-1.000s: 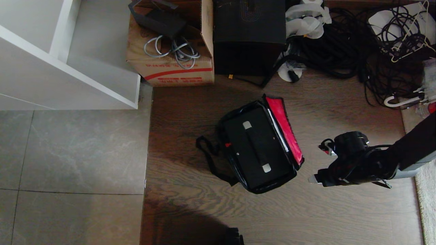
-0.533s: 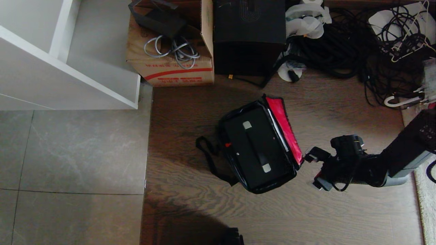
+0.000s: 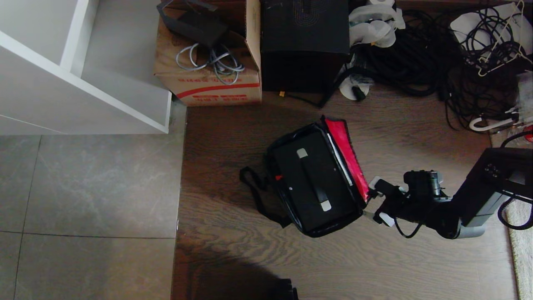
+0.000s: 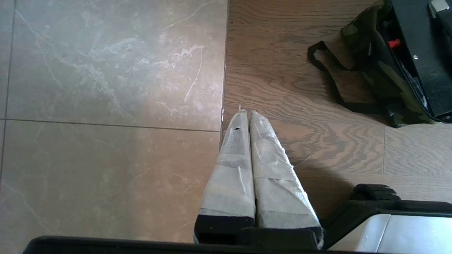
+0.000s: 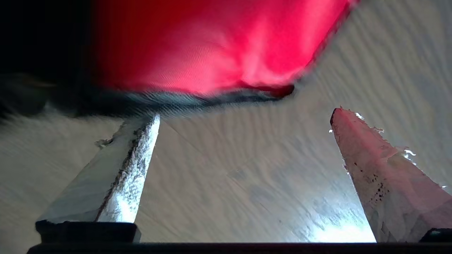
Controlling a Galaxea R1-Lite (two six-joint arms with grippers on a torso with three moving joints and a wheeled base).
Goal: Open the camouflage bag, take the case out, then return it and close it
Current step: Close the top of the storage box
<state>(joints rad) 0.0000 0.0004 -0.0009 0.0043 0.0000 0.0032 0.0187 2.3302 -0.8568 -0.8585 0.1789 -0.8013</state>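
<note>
The camouflage bag [image 3: 288, 210] stands open on the wooden floor, its red-lined lid [image 3: 347, 154] folded out to the right. Inside it lies the black case [image 3: 297, 187], whose handle [image 3: 312, 179] has silver ends. My right gripper [image 3: 373, 201] is open, low over the floor, just right of the lid's near corner and pointing at it. In the right wrist view the red lining [image 5: 219, 46] fills the space just beyond the open gripper [image 5: 245, 116], with bare floor between its fingers. My left gripper [image 4: 247, 113] is shut, parked over the floor, with the bag [image 4: 381, 70] off to one side.
At the back stand a brown cardboard carton [image 3: 208, 54] with cables in it and a taller black box [image 3: 304, 41]. A tangle of black cables [image 3: 416, 54] lies back right. A white shelf unit [image 3: 83, 83] fills the back left. A pale rug [image 3: 520, 241] edges the right.
My right arm has swung left toward the bag's lid and the wrist has rolled, so the open fingers now point at the lid's near corner. The bag and case have not moved.
</note>
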